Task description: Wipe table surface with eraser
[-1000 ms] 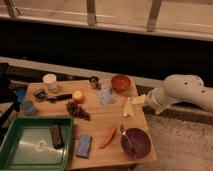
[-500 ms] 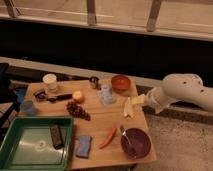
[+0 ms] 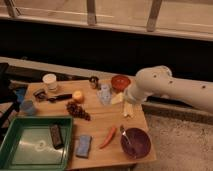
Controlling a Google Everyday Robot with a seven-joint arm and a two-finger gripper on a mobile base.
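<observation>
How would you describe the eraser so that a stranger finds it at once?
On the table, find the green tray at its near left corner, far from the gripper over the right side. The eraser lies inside the tray by its right wall: small, dark, unlike the blue-grey sponge outside it.

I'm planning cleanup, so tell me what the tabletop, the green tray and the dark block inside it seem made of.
The table surface looks like matte light tan wood, with plank lines showing. The green tray seems moulded plastic: even colour, raised rim. The eraser lying in it is a dark block; its material is unclear. The gripper hangs over the table's picture-right side.
</observation>
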